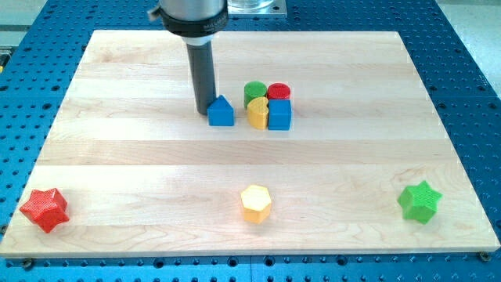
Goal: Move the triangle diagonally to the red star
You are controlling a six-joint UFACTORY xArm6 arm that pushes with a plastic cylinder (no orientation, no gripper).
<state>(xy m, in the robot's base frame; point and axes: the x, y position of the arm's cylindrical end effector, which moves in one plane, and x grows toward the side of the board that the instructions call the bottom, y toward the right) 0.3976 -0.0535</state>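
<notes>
A blue triangle-topped block (221,111) stands on the wooden board (117,149) a little above the middle. My tip (203,110) sits right at its left side, touching or nearly touching it. The red star (44,209) lies at the view's bottom left corner of the board, far from the triangle.
Right of the triangle is a tight cluster: a green cylinder (255,92), a red cylinder (279,92), a yellow heart (258,113) and a blue cube (279,114). A yellow hexagon (256,203) lies at the bottom middle. A green star (419,201) lies at the bottom right.
</notes>
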